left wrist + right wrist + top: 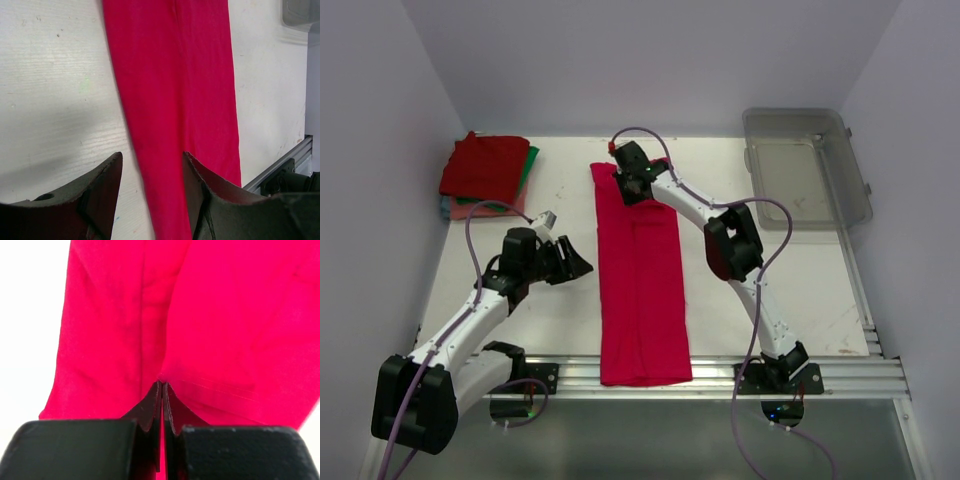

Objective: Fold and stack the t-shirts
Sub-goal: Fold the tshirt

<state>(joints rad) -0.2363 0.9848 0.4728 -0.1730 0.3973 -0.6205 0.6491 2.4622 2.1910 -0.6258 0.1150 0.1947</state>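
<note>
Table [800, 290] first: white, with the arms bolted at its near edge. Down its middle lies the crimson tee [640, 290], already folded lengthwise into a long narrow strip. It runs from the far part of the table to the near rail, and its near end overhangs the rail. A clear grey bin [805, 165] sits at the far right corner, well apart from the cloth. At the far left corner is the stack [485, 170] of folded tees, dark red on top, with green and salmon edges showing below.

The right gripper [628, 185] is at the strip's far end. In the wrist view its jaws are pressed together, with cloth puckered at the tips [162, 386], so it looks clamped on a thin pinch of the tee. The left gripper [578, 265] hangs just beside the strip's left edge about halfway along, jaws apart and nothing between them [152, 160].

The tee should handle as light, limp cloth, not slippery or fragile. It will sag, drape and drag on the table, and a pinch taken at only one point would let the layers slide apart. The end corners are the better places to hold, gripping through all the layers. The far end could then be carried over to the near one.
</note>
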